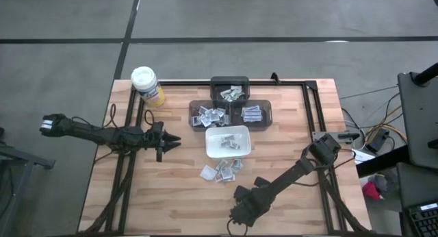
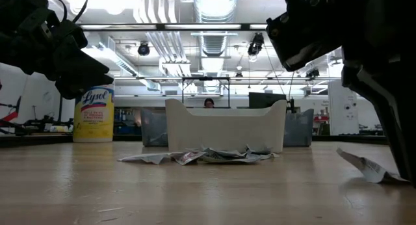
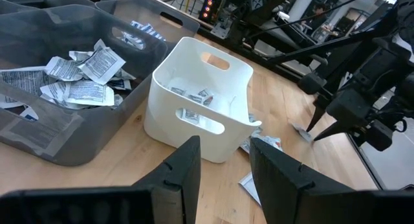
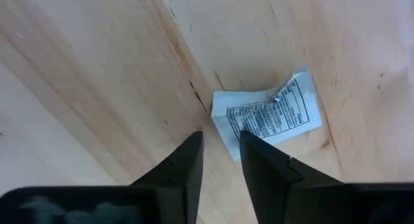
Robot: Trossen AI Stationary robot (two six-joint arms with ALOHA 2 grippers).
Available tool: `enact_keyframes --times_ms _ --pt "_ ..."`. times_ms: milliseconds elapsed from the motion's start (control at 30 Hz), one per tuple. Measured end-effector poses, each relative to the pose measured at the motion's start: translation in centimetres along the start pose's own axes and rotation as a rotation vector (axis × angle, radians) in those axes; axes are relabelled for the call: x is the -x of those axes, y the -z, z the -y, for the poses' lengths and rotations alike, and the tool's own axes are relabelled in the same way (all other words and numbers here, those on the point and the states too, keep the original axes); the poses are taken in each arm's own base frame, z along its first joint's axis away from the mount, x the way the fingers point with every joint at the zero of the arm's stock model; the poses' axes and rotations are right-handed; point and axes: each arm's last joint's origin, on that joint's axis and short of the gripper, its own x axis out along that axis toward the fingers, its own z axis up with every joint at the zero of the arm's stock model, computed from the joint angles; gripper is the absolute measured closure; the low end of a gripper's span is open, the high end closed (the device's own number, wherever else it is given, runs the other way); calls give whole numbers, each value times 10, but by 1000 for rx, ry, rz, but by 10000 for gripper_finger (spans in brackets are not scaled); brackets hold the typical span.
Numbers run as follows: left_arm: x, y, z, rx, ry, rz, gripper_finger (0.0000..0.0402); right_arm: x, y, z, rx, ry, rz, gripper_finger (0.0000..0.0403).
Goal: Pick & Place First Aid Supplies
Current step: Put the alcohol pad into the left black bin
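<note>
Our right gripper (image 4: 218,153) hangs over a stray packet (image 4: 268,114) lying flat on the surface, well away from the white dish (image 1: 228,142), fingers narrowly apart, likely lining up a pinch. Left gripper (image 1: 166,142) waits beside the dish, fingers slightly apart, empty.

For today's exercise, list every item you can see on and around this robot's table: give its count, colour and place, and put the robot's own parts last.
yellow canister: one, yellow with white lid, table's far left corner.
grey bins: three, dark translucent, far centre, holding packets.
white dish: one, white, table's centre, a few packets inside.
packet pile: several, white-grey, table just in front of the dish.
single packet: one, white with print, lying under the right gripper.
left gripper: dark, open, left of the dish.
right gripper: dark, open, over the single packet.
</note>
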Motion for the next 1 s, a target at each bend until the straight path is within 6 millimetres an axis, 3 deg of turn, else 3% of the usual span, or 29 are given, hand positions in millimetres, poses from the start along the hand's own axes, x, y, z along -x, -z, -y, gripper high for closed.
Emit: enact_keyframes --times_ms 433,1000 --pt "0 0 0 0 0 0 275 3 -1 0 -4 -22 11 390" --pt "0 0 0 1 1 2 275 19 -13 -5 -8 -169 86 395"
